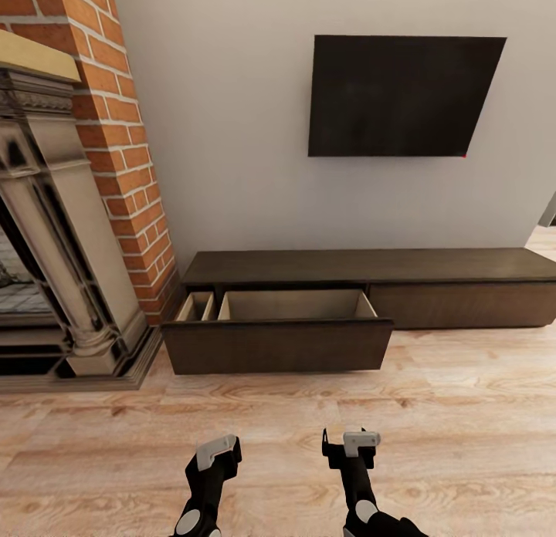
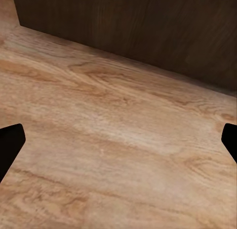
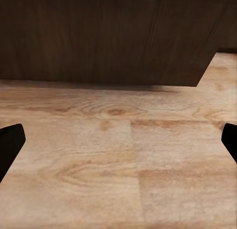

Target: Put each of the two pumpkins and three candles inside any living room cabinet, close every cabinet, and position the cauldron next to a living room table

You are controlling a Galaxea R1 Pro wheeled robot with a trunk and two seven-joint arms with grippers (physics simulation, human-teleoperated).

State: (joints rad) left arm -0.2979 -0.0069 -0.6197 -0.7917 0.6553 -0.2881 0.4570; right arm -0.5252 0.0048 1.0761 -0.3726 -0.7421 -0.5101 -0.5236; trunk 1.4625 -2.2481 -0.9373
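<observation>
The long, low dark brown cabinet (image 1: 371, 265) stands against the wall ahead. Its left drawer (image 1: 278, 346) is pulled out over the floor, and the pale beige inside that I can see holds nothing. The right drawer front (image 1: 463, 304) is flush. My left gripper (image 1: 216, 452) and right gripper (image 1: 351, 443) hang low over the wood floor, short of the drawer, both open and empty. The drawer's dark front (image 2: 148, 26) fills the far part of the left wrist view, and the same front (image 3: 108, 36) faces the right wrist. The pumpkins, candles and cauldron are out of view.
A brick chimney (image 1: 127, 151) with a carved stone fireplace surround (image 1: 69, 236) stands at the left, its base reaching close to the open drawer. A black TV (image 1: 401, 96) hangs on the wall above the cabinet. Wood floor (image 1: 463, 429) stretches to the right.
</observation>
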